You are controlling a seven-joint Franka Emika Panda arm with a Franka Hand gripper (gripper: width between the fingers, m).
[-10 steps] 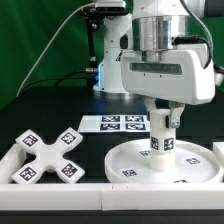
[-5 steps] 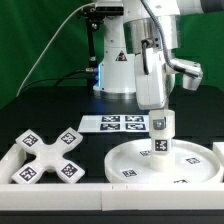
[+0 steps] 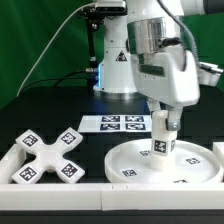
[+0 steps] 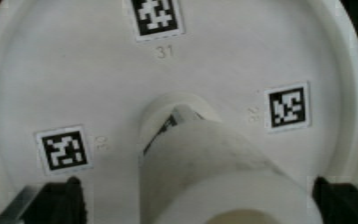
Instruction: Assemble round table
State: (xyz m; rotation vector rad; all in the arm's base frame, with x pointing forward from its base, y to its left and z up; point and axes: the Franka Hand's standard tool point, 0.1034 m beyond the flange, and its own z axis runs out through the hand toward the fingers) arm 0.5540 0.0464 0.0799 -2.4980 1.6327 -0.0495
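The large round disc (image 3: 125,165) lies flat on the table at the exterior view's right. The short thick post (image 3: 160,142) stands upright on its middle. My gripper (image 3: 163,122) hangs straight over the post, its fingers straddling the post's top. In the wrist view the post (image 4: 220,165) fills the space between the dark fingers (image 4: 55,203), with a narrow gap on each side, so the jaws look open. The disc (image 4: 87,90) with its tags lies beneath. The X-shaped cross base (image 3: 50,155) lies flat at the exterior view's left, well apart from the gripper.
The marker board (image 3: 115,124) lies behind the disc. White border rails run along the front (image 3: 60,187) and the exterior view's left edge (image 3: 8,160). The arm's base (image 3: 115,70) stands at the back.
The hand has turned about its vertical axis over the post. The post, disc and cross base stay in place.
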